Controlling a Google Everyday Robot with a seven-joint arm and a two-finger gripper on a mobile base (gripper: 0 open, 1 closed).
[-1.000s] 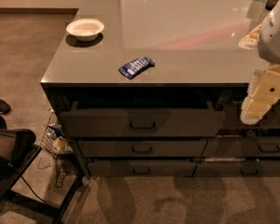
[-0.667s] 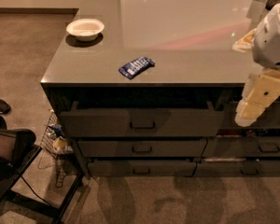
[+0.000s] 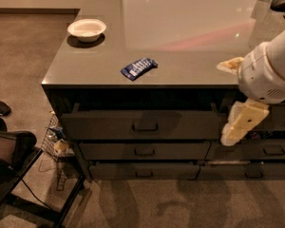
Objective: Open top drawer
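Note:
The top drawer (image 3: 142,125) is a wide dark-grey drawer with a small centre pull handle (image 3: 145,127), just under the grey countertop (image 3: 180,23). Its front stands a little way out from the cabinet, with a dark gap above it; the inside is in shadow. My gripper (image 3: 238,126) is cream-coloured and hangs from the white arm (image 3: 270,70) at the right. It points down and left, beside the drawer front's right end and well to the right of the handle.
A white bowl (image 3: 87,29) and a blue packet (image 3: 138,68) lie on the countertop. Two shallower drawers (image 3: 143,151) sit below, and another stack (image 3: 270,151) at right. A wire basket (image 3: 57,141) and a black chair (image 3: 14,165) stand at left.
My arm and gripper have moved left and down, from beside the counter's right edge toward the right end of the top drawer front. The drawer has not visibly moved.

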